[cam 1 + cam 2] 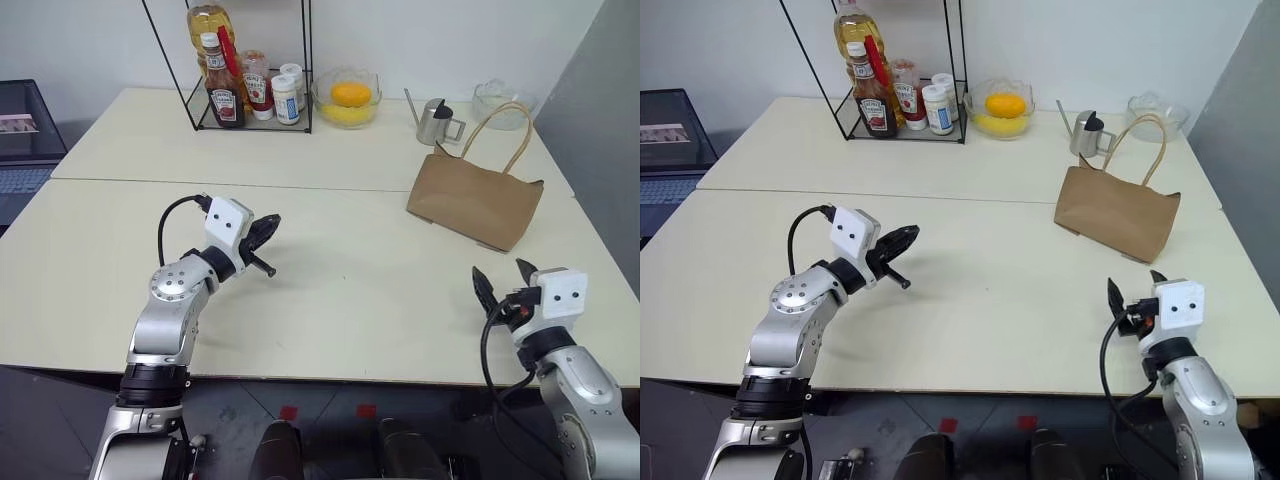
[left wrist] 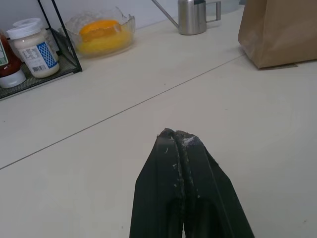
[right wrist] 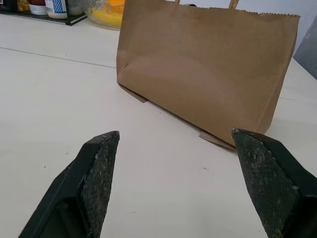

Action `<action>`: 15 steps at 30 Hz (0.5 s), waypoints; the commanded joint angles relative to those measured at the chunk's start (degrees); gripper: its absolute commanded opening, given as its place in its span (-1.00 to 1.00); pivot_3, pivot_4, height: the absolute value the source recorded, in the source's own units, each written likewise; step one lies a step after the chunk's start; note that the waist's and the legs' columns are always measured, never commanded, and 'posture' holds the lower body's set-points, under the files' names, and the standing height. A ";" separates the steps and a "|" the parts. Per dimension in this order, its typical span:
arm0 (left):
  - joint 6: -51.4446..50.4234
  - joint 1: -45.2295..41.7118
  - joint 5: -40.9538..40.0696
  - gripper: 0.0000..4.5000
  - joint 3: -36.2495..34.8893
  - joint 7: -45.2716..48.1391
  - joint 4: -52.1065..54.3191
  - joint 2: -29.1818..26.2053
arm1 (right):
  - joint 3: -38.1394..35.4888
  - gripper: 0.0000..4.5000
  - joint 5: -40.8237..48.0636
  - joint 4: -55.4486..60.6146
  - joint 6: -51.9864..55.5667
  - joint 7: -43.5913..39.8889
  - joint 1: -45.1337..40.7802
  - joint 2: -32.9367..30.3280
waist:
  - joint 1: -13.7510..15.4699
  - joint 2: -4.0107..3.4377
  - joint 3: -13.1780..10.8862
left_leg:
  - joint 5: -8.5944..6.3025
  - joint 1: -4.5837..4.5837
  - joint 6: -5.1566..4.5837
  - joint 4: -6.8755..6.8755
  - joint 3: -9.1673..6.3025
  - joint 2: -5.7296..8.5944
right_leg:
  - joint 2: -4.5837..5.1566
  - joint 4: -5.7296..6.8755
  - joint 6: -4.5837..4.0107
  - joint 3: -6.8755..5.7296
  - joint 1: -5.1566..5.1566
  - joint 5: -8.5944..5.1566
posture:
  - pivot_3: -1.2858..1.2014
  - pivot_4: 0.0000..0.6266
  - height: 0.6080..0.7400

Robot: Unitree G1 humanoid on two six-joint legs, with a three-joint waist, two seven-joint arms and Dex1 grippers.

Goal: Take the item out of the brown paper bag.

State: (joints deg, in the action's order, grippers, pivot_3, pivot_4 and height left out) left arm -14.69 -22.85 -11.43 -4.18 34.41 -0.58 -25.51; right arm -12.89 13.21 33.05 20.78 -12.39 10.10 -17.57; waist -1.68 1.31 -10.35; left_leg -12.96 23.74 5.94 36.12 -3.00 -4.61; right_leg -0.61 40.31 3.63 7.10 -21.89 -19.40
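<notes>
Left eye view, kettle (image 1: 436, 121) behind brown paper bag (image 1: 473, 199), left end effector (image 1: 268, 229) closed, right end effector (image 1: 503, 281) wide

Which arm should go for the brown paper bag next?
Right. The open right end effector faces the brown paper bag directly, on its side; the left end effector is shut and farther away.

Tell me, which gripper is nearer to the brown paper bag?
Right. The right gripper, open, sits just in front of the paper bag; the left gripper, shut, hovers over mid-table, well to the bag's left.
</notes>
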 commanded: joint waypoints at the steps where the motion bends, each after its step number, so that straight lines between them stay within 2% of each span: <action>1: 0.58 -1.16 -0.26 -0.98 0.21 0.16 1.22 -0.19 | -1.51 0.69 0.88 1.89 -0.46 0.21 0.06 0.22 | 0.04 0.05 0.03 | -0.01 -0.01 0.00 0.00 0.25 -0.05 | -0.03 0.06 0.00 0.22 -0.17 0.00 | 0.03 -0.52 1.00; 4: 0.65 -1.49 -0.20 -0.98 0.35 0.28 1.06 -0.21 | -1.04 0.69 0.09 1.42 -1.21 0.21 0.39 0.18 | 0.14 0.06 0.03 | -0.03 -0.13 -0.03 -0.04 0.96 -0.09 | -0.12 0.37 0.00 0.99 -0.49 0.00 | 0.03 -0.52 1.00; 15: -0.10 -2.57 -0.99 -0.98 -0.10 0.46 1.51 -0.51 | -0.89 0.69 -0.34 1.96 -1.46 0.11 0.59 0.64 | -0.04 0.06 0.03 | -0.05 -0.17 -0.06 -0.04 0.67 0.00 | -0.10 0.33 0.01 0.79 -0.30 -0.01 | 0.03 -0.52 1.00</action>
State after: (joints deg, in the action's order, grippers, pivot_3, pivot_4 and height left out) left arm -14.79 -24.02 -11.47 -3.73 34.55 -0.60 -25.52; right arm -12.88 12.59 33.03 20.54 -12.38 10.68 -16.95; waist -1.72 1.37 -10.31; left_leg -13.02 23.57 5.88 36.08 -2.34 -4.61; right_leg -0.71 40.64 3.64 7.87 -22.18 -19.41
